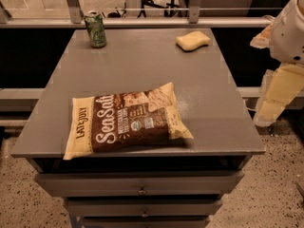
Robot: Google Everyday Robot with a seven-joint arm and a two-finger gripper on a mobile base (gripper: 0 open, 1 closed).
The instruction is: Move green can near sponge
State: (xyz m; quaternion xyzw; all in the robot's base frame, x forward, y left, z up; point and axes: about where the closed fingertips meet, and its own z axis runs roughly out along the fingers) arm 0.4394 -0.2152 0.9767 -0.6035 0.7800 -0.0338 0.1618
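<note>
At the 11 o'clock corner of the grey table, the green can stands upright, well apart from the sponge at 1 o'clock, so the transfer is judged not yet begun. The gripper hangs off the table's 3 o'clock edge, away from the can; it is wide open. Reach, grasp, carry and placement are all left to do.
</note>
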